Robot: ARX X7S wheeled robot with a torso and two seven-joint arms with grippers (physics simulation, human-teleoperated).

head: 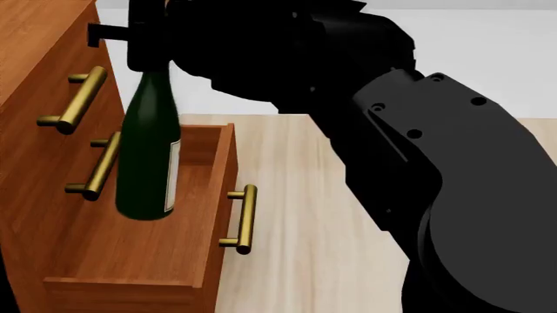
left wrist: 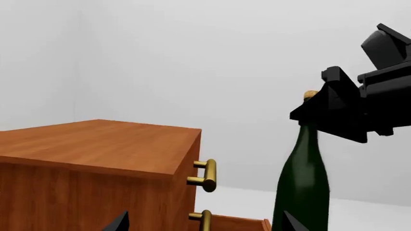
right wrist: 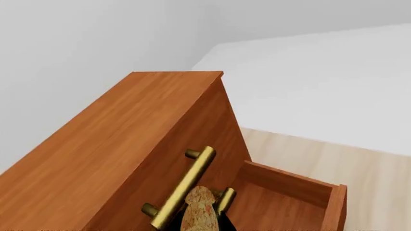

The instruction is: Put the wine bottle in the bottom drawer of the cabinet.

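The wine bottle [head: 148,156], dark green with a white label, hangs upright over the open bottom drawer [head: 213,189] of the reddish-brown cabinet [head: 35,39]. My right gripper [head: 143,39] is shut on the bottle's neck just below the cork. The left wrist view shows the bottle [left wrist: 301,183], the right gripper [left wrist: 334,108] on its neck, the cabinet [left wrist: 96,144] and the drawer's edge [left wrist: 234,224]. My left gripper [left wrist: 205,226] is open and empty; only its fingertips [left wrist: 119,224] show. The right wrist view shows the cork [right wrist: 200,209] above the drawer [right wrist: 289,202].
Brass bar handles [head: 83,98] stick out of the shut upper drawer fronts close to the bottle. The open drawer's handle [head: 244,218] faces the light wooden floor [head: 304,195]. My right arm [head: 435,163] fills the right of the head view. White walls stand behind.
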